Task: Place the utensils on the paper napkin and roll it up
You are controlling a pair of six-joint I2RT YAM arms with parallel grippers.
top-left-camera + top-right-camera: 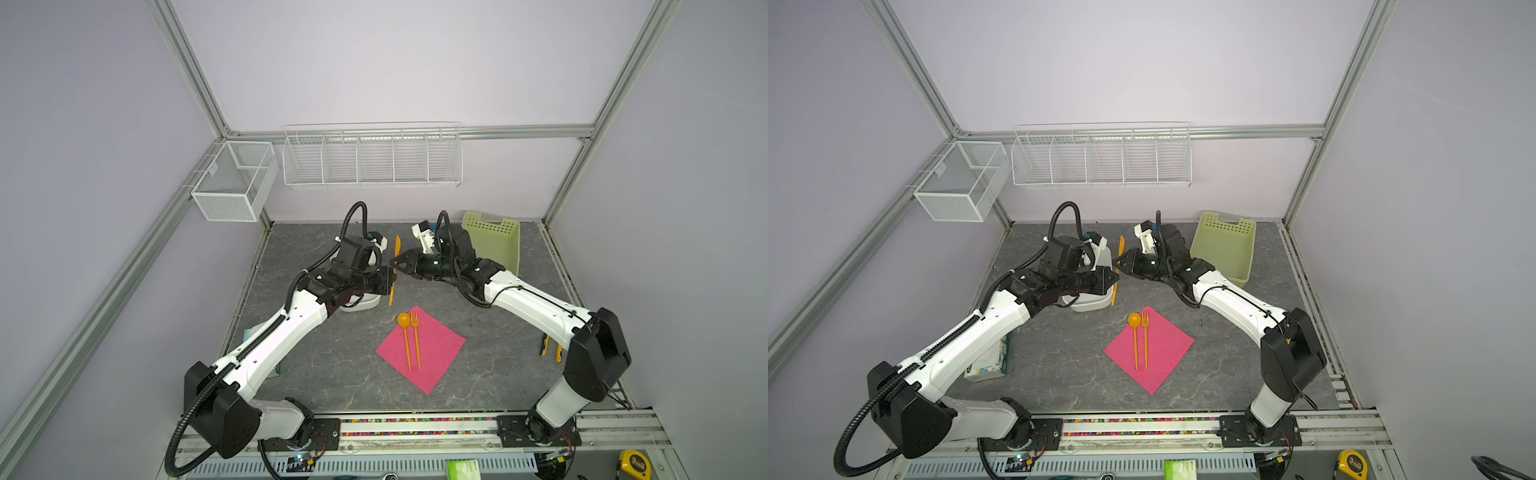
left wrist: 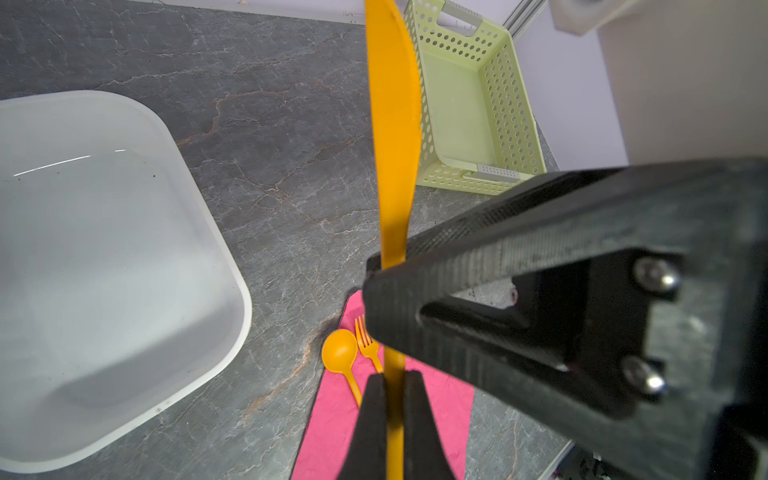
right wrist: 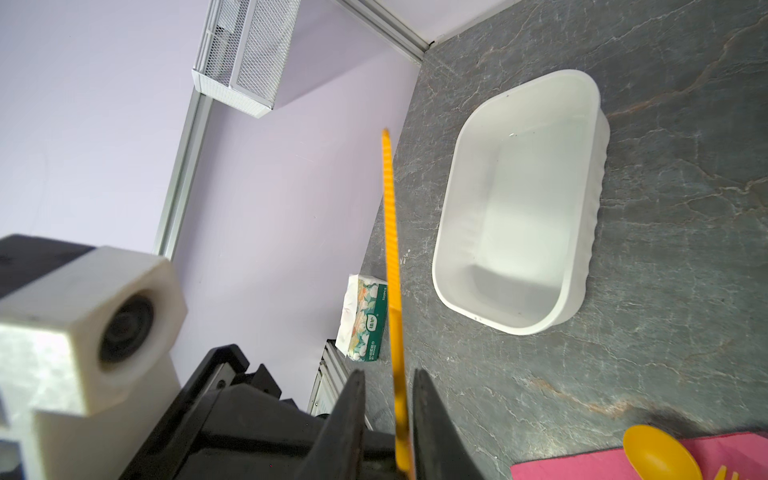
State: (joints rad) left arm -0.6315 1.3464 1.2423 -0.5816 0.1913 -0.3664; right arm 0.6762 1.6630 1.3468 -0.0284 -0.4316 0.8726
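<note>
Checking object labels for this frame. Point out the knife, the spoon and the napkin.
knife (image 2: 392, 104), left wrist view, on the flat of the blade.
spoon (image 1: 404, 319), in a top view, on the round bowl.
napkin (image 1: 440, 345), in a top view, on bare pink paper.

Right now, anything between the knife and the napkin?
Nothing visible: the left end effector holds the knife in the air beyond the napkin. Spoon and fork lie on it, with free paper beside the fork.
</note>
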